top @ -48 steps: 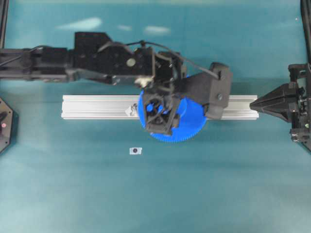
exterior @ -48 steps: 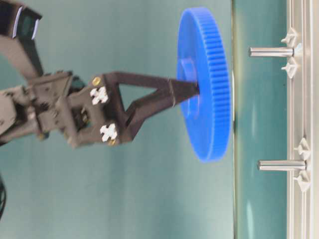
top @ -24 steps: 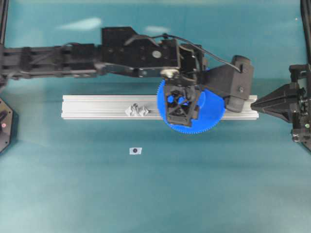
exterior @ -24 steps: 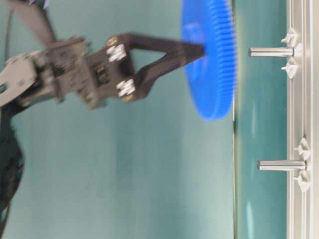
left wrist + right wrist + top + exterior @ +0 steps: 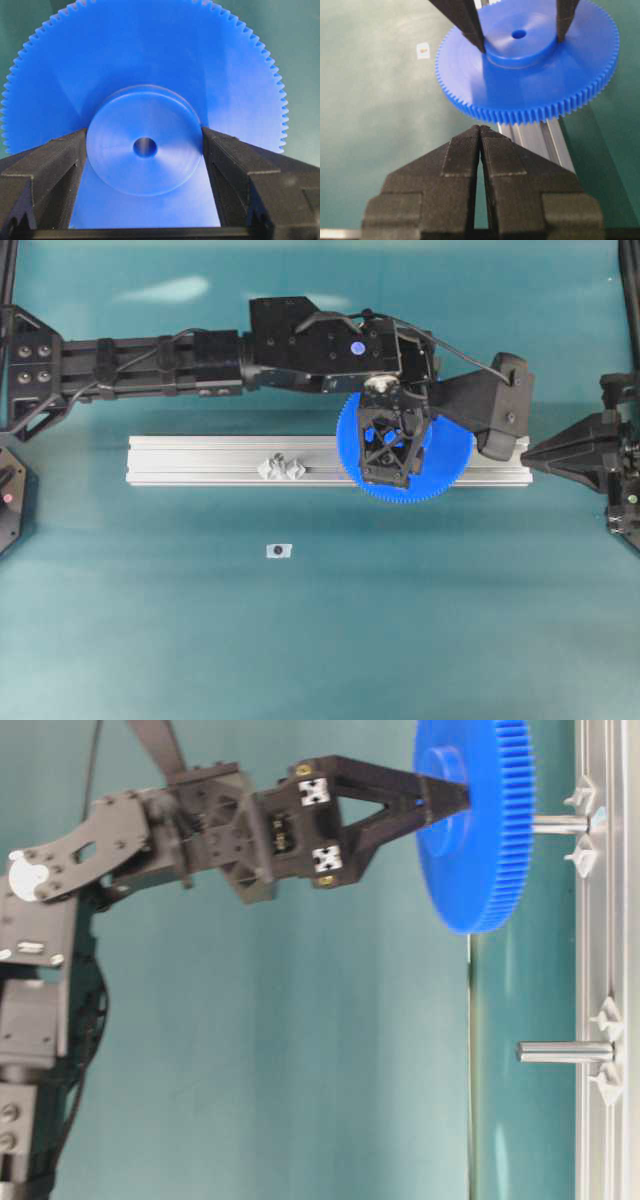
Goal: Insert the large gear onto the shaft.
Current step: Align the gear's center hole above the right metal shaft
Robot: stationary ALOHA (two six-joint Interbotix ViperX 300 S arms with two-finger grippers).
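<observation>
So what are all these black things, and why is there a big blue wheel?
The black things are two robot arms. One picture looks down from above, one looks from table level, turned sideways, and two come from cameras on the arms' wrists. The left gripper pinches the raised middle of the large gear, the blue toothed wheel, holding it above a silver rail on the green table. A metal peg, the shaft, stands on the rail right by the gear. The right gripper waits shut nearby. A small white tag lies on the table.
</observation>
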